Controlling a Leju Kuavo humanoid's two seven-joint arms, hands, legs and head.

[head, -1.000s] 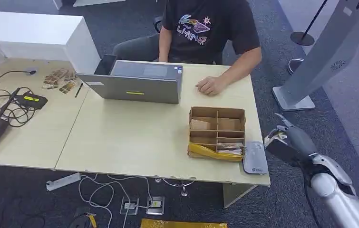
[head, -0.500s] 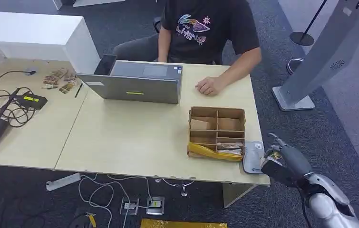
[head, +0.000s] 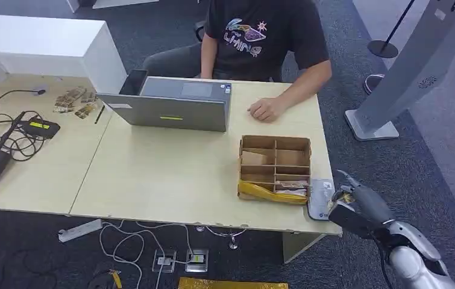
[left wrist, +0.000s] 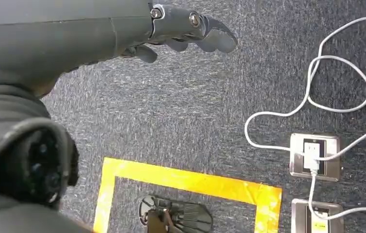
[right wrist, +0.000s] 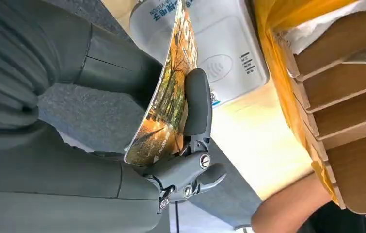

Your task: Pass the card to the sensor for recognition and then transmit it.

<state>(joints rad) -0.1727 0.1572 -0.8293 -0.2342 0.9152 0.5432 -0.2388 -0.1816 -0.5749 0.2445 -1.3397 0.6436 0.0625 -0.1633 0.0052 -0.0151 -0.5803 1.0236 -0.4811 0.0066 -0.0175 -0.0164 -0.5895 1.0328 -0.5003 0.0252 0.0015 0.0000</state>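
Now the right hand has dropped and swung inward — a second ago it hung out over the carpet well off the corner of the table, and at present it sits just beside the grey sensor that lies at the table's near right corner, with the sensor between it and the cardboard organizer. Over the last half second it has crept only slightly closer. To my eye that puts the task in the scanning step: the card is being brought to the reader, and the handing-over has not begun.

From the right wrist view the card — printed with an orange, autumn-looking picture — is pinched edge-on between the thumb and a dark finger, the remaining fingers curled close beneath. It stands nearly on edge, angled toward the sensor's pale face with its contactless symbol; whether it actually touches that face I cannot tell. I'd guess it needs to tilt flatter over the symbol to read.

The forearm reaches up from low at the right, wrist bent so the palm faces the table edge.

The left hand hangs down by the robot's side over the carpet, fingers loosely apart and slightly bent, holding nothing.

Across the table a person sits behind a laptop, one hand resting flat on the tabletop.
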